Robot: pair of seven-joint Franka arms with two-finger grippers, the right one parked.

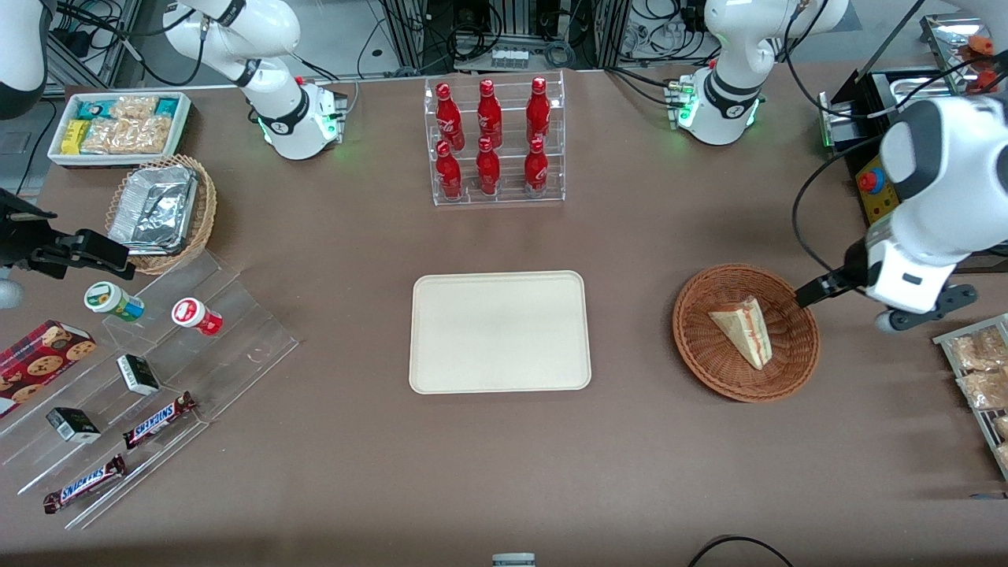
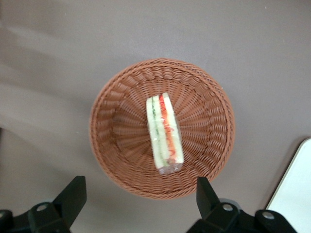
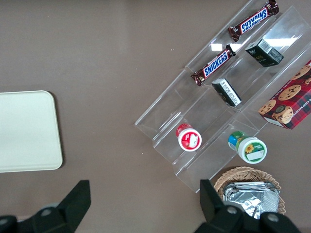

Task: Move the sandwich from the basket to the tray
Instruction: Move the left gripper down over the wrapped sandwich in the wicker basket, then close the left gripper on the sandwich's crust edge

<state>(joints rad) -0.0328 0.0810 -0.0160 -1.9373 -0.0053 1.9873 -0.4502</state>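
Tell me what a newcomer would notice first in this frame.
Probably the rack of red bottles, standing farther from the front camera than the bare cream tray. Next, the sandwich lying in the reddish-brown wicker basket beside that tray, with the open gripper hovering above the basket's rim.
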